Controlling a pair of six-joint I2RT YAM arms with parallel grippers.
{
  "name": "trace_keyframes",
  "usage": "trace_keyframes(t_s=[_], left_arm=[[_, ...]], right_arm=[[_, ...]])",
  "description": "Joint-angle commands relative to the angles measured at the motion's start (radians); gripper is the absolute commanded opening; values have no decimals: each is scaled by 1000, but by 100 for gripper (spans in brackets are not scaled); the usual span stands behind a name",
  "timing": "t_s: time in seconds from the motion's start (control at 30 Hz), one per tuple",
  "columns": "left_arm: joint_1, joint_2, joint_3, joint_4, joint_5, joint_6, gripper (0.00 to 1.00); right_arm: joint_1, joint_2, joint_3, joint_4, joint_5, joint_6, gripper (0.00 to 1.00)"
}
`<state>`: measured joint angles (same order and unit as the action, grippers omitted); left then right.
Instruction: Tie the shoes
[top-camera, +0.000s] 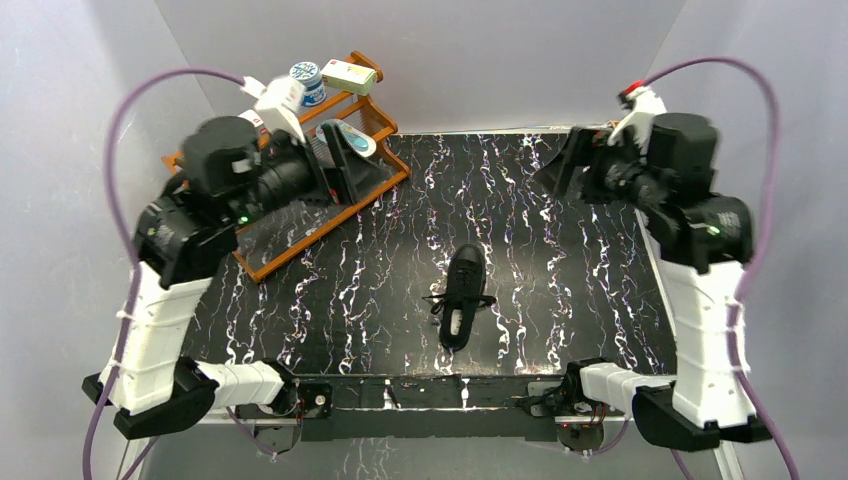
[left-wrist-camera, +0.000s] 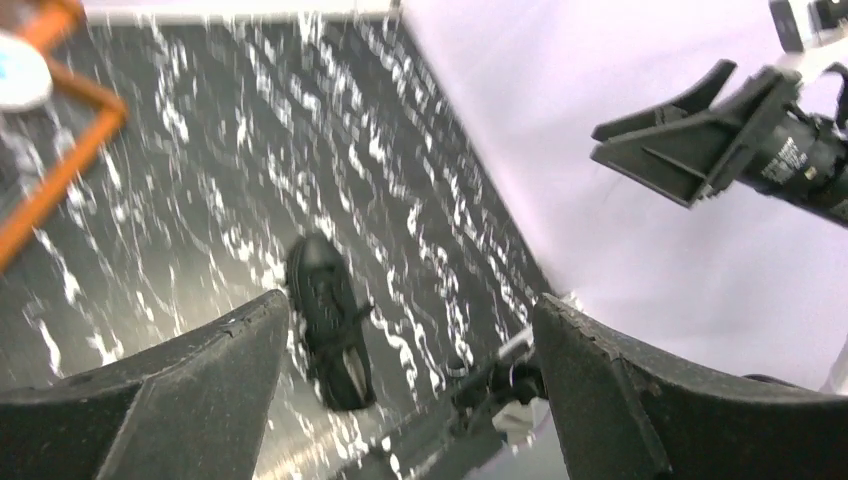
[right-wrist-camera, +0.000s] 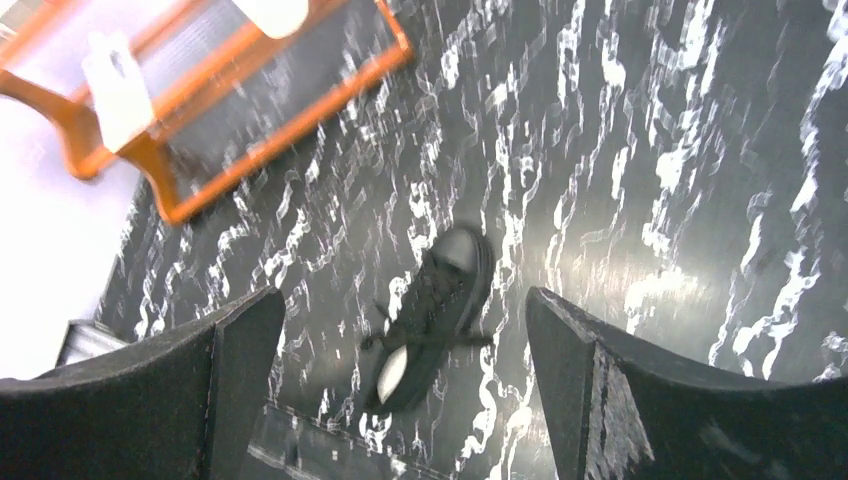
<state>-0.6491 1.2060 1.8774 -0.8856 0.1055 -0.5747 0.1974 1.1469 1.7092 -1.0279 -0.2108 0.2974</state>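
Resting upright on its sole, the black sneaker (top-camera: 463, 295) sits on the black, white-veined table (top-camera: 560, 290), a little right of centre and closer to the near edge than the far one. Toe points to the far edge, heel to the arm bases. White label shows on the insole at the heel end. Thin black laces (top-camera: 437, 301) trail out onto the table on both sides of the shoe at about mid-length.

Left gripper (top-camera: 345, 165): raised, over the orange rack (top-camera: 300, 235) at the far left of the table, well apart from the sneaker. Left wrist view: gripper (left-wrist-camera: 405, 325) fingers spread wide, nothing between them; sneaker (left-wrist-camera: 328, 320) seen below in the gap, nearer the left finger (left-wrist-camera: 200, 390).

Right gripper (top-camera: 565, 170): raised near the far right of the table, also well apart from the sneaker. Right wrist view: gripper (right-wrist-camera: 400, 300) fingers spread wide, nothing held; sneaker (right-wrist-camera: 432, 310) seen below between them, rack (right-wrist-camera: 250, 130) at upper left. The left wrist view also catches the right gripper (left-wrist-camera: 690, 140) in the air at upper right, its jaws apart.

Rack holds several small items, among them a round tub with a blue and white lid (top-camera: 308, 80) and a small box (top-camera: 350, 75); wrist views too blurred to tell more.
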Motion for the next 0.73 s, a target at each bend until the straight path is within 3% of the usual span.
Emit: trace_keyframes(t_s=[0.0,0.07,0.17,0.7], left_arm=[[8,34,226,-36,-106,150,89],[7,0,225,37,-177,137,90],[8,-63,167,170,-227,120,91],[8,-38,131,188,-231,198,91]], right_arm=[[0,-37,300,-78,28,-44,99],[0,-13,449,-117,74,-47,98],[0,-20,524,-92,103,-47,99],[0,-37,443,19,94,-16,99]])
